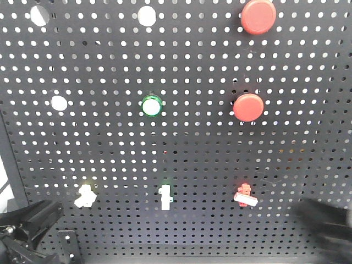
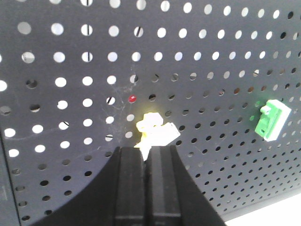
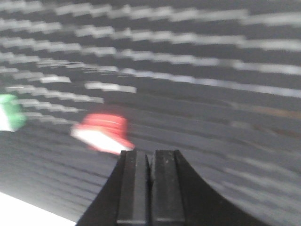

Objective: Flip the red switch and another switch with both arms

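My mark is the small white toggle on a green base (image 1: 165, 198). It sits in the middle of the bottom row on the black perforated metal board (image 1: 198, 148). The pale yellow switch (image 1: 84, 196), a small toggle with a yellowish base and a short white lever, is level with the mark and well to its left. The red switch (image 1: 245, 195), a small toggle on a red base with a white lever across its lower side, is level with the mark and about as far to its right.

On the left wrist camera my left gripper (image 2: 146, 151) has its black jaws pressed together, with only a thin seam between them and nothing held. The tips are directly under the pale yellow switch, with the lever at their top edge. I cannot tell whether they touch it. On the front camera this gripper is a dark shape below and far to the left of the mark.

The right wrist camera is blurred. My right gripper (image 3: 150, 154) is likewise closed, with nothing between its jaws. The red switch lies near the tips, just up and to their left, but the blur hides whether they touch. On the front camera this gripper is a dark smear below and far to the right of the mark.
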